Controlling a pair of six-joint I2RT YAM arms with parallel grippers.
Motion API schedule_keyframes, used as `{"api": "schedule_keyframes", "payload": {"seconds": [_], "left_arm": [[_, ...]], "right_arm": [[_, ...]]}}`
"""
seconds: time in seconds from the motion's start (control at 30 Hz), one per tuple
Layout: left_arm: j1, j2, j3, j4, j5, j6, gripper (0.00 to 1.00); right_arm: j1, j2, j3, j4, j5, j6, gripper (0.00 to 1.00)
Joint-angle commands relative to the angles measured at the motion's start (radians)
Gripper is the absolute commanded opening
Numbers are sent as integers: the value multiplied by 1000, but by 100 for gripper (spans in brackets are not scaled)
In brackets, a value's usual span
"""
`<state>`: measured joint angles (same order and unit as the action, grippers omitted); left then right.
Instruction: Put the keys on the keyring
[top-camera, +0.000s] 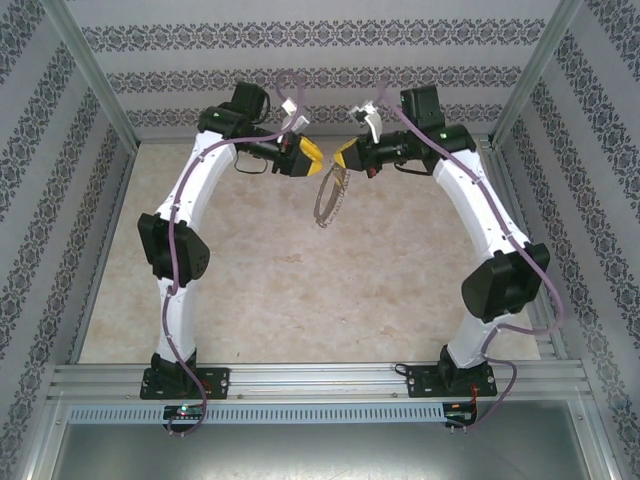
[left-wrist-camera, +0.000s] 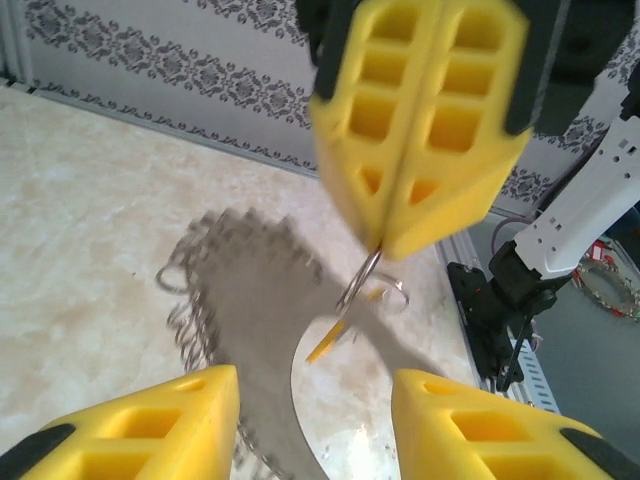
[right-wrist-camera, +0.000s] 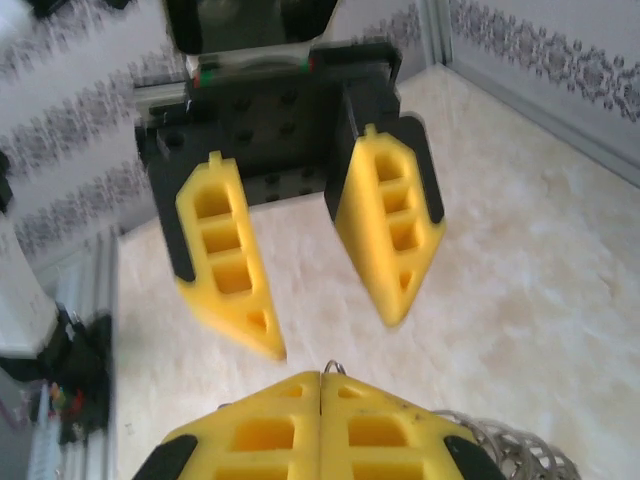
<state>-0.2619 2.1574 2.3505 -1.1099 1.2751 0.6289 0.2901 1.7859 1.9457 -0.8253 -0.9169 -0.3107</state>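
Overhead: pale marbled desk (top-camera: 250, 300), patterned grey-and-white wallpaper walls (top-camera: 320, 45), aluminium rail (top-camera: 320, 380) across the lower frame. Both arms arch to the upper centre. The right gripper (top-camera: 343, 157) has its fingers pressed together, clamped on thin wire at the top rim of the keyring (top-camera: 328, 200), which hangs tilted just below it. Whether the hoop's bottom touches the desk cannot be told. In the left wrist view the key (left-wrist-camera: 328, 340) dangles just under the right gripper's tips, mid-frame. The left gripper (top-camera: 303, 157) has its fingers apart and empty, just left of the ring's top and facing the right gripper.
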Motion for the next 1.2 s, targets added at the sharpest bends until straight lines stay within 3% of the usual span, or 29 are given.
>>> {"api": "schedule_keyframes", "payload": {"seconds": [0.0,0.1,0.27,1.17], "left_arm": [[24,-77,30,-113,-3,92,46],[26,-80,25,-132,-20,110,47],[26,-78,20,-169,1,151,42],[-64,-6,-4,-215,62,226,37]], "right_arm": [[58,77,196,-427,168,-277,0],[93,159,362,-555,255,-330,0],[109,240,552,-680,254,-382,0],[101,213,549,-621,141,-380,0]]}}
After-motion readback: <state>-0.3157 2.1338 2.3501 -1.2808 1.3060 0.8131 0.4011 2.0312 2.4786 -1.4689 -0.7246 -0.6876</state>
